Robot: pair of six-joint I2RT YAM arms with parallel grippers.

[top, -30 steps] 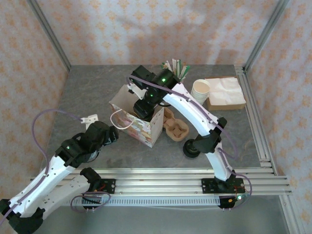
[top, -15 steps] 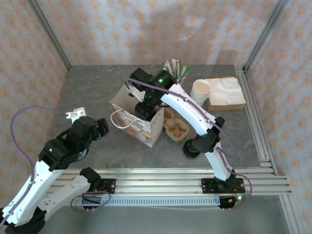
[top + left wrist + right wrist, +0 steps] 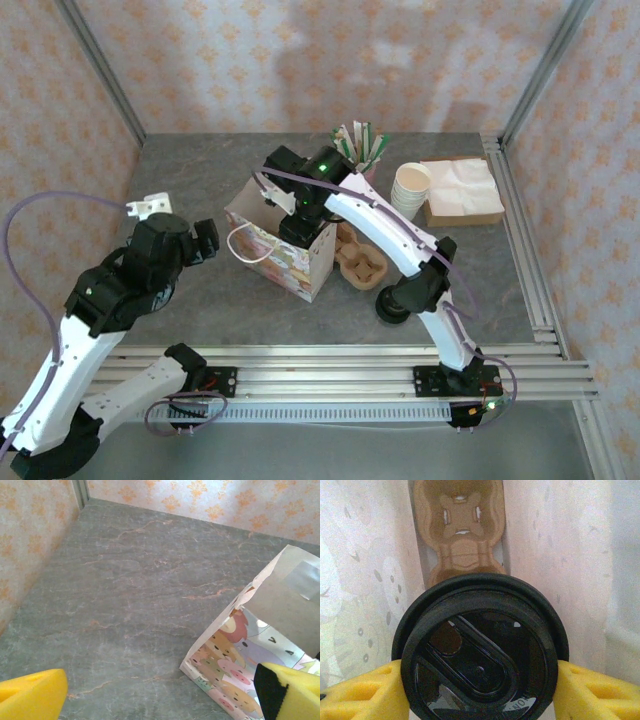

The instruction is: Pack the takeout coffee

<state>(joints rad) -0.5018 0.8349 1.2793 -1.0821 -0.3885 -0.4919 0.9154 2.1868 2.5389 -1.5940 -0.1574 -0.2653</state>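
The left claw (image 3: 160,700), released, has drawn back from the cartoon-printed paper bag (image 3: 235,645). Inside, the right claw (image 3: 480,696) grasps the black-lidded takeout coffee (image 3: 480,655) above a brown pulp carrier (image 3: 462,535).

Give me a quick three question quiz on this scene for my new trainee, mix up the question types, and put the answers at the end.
1. What is the right gripper gripping?
2. Where is that thing? A: inside the paper bag, which also has a cup carrier in it. B: standing outside, beside the bag. C: lying under the bag.
3. True or false: the left gripper is shut on the bag.
Key: 1. A coffee cup with a black lid. 2. A. 3. False; its jaws stand wide apart, holding nothing.
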